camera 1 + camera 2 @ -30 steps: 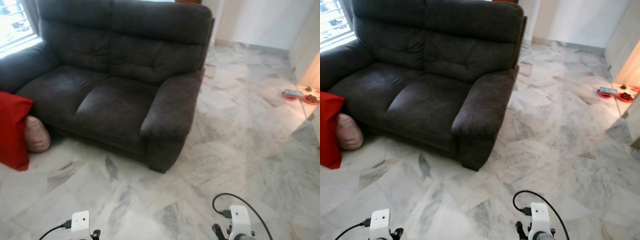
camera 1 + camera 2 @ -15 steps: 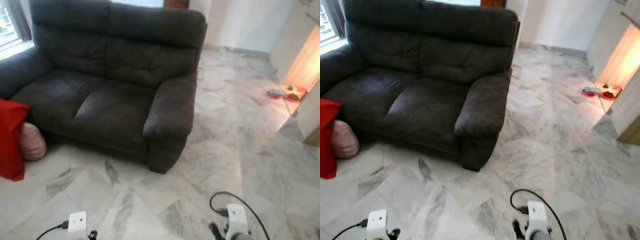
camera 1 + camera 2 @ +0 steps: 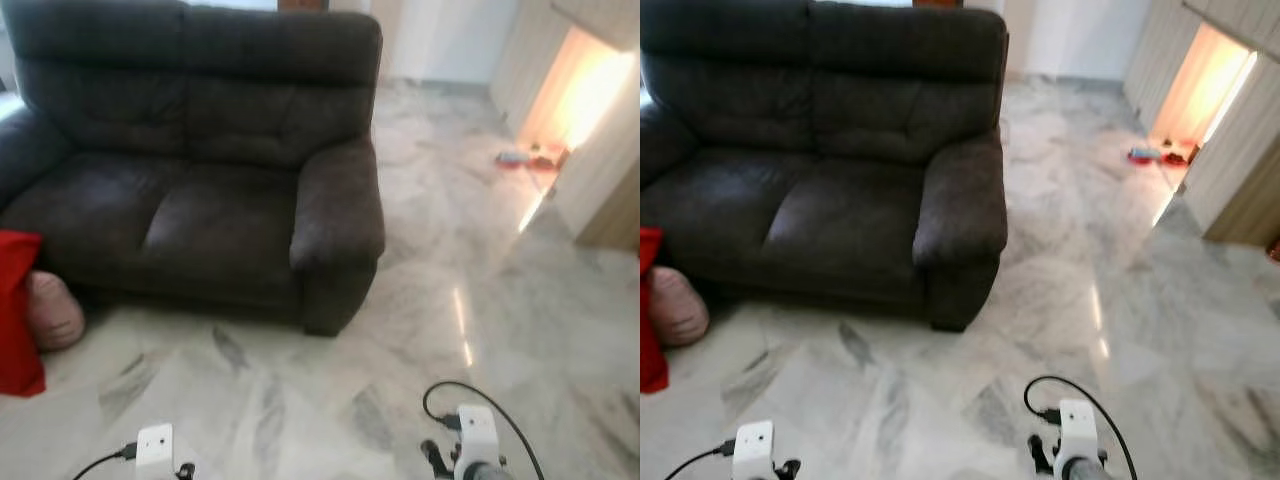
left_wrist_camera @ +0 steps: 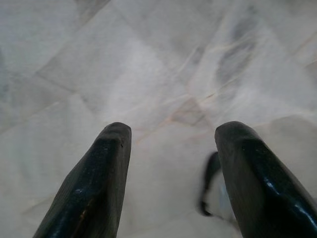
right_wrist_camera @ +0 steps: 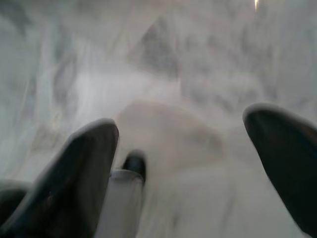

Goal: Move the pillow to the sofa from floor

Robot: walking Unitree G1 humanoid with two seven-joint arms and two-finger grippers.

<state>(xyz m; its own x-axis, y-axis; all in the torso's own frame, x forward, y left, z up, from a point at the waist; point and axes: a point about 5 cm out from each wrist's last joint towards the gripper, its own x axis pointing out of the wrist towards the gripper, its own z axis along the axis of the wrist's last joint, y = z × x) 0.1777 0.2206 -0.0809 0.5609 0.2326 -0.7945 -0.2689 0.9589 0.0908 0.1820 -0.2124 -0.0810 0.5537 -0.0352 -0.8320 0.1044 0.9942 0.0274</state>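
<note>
A dark grey two-seat sofa [image 3: 200, 170] stands ahead on the marble floor. At its left foot lies a pink round pillow [image 3: 52, 312], partly behind a red cushion [image 3: 17, 320] at the frame's left edge. Both arms hang low at the bottom edge, far from the pillow. In the wrist views my left gripper [image 4: 171, 163] and right gripper [image 5: 181, 163] point down at bare marble, fingers spread apart with nothing between them.
Pale grey-veined marble floor [image 3: 450, 300] stretches to the right of the sofa. A lit doorway [image 3: 590, 90] and a wooden cabinet side are at the far right, with small red and blue dishes [image 3: 525, 157] on the floor near it.
The camera has turned to the right: sofa and pillow have slid left in the picture and the lit doorway has come further in. Both grippers hang as before.
</note>
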